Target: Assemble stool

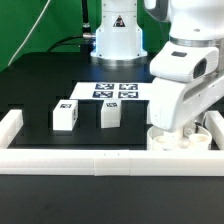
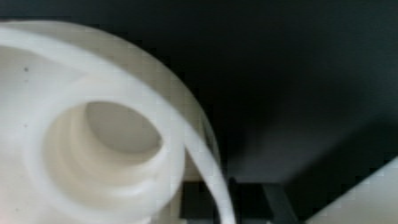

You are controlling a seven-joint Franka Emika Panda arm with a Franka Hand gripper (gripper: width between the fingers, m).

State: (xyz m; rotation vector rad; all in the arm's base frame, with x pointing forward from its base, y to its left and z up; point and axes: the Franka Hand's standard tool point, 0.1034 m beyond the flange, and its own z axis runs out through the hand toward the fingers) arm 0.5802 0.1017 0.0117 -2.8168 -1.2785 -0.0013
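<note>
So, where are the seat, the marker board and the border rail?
Seat (image 2: 45, 90): wrist view, its broad white surface.
Marker board (image 1: 116, 92): exterior view, its middle.
Border rail (image 1: 90, 160): exterior view, front stretch.

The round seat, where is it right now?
The round seat lies at the exterior view's right, directly under the hand and beside the long white rail. The closest leg stands to its left in that view.
</note>
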